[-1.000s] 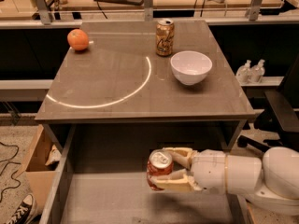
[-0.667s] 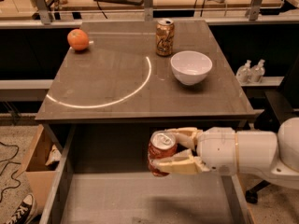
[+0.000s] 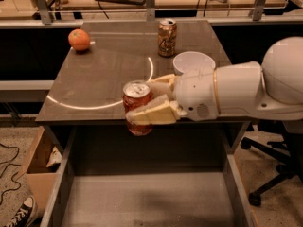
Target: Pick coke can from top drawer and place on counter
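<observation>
My gripper (image 3: 144, 105) is shut on the red coke can (image 3: 137, 97) and holds it upright in the air, above the open top drawer (image 3: 142, 197) and higher than the front edge of the counter (image 3: 99, 74). One tan finger crosses the front of the can, the other lies behind it. The can's silver top with pull tab shows. The drawer's grey floor lies below, with nothing on it. The counter bears a thin white arc.
On the counter stand an orange (image 3: 78, 39) at the back left, a gold-tan can (image 3: 166, 37) at the back middle and a white bowl (image 3: 191, 61), partly hidden by my arm. A cardboard box (image 3: 35, 169) sits on the floor left; an office chair base (image 3: 274, 164) right.
My gripper has lifted the coke can up out of the drawer to above the height of the counter's front edge. The things on the counter have not moved.
</observation>
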You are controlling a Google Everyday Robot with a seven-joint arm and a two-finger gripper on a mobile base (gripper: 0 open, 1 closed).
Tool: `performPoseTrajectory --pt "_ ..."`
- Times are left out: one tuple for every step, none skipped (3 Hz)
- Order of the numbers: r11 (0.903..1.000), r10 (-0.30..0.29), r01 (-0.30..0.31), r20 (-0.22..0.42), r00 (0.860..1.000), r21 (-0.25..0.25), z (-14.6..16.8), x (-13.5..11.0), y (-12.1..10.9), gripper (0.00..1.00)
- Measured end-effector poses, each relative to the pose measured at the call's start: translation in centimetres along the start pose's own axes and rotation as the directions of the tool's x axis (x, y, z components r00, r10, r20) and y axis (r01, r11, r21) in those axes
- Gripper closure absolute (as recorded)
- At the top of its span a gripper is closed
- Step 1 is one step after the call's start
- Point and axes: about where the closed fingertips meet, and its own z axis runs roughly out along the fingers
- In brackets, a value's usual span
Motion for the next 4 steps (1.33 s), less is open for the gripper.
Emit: performPoseTrajectory --pt "0.9996 -0.029 0.029 -0.017 0.999 0.0 3.7 -3.9 -1.0 1.0" --pt "0.9972 -0.072 0.072 -0.015 0.997 0.017 7.8 -6.7 -3.0 1.0" --pt "0.9933 -0.116 0.116 0.007 0.993 0.006 12.2 -8.4 -5.4 1.0" --pt "0.99 -0.135 0.136 0.042 0.99 -0.038 16.4 -8.5 -7.1 1.0"
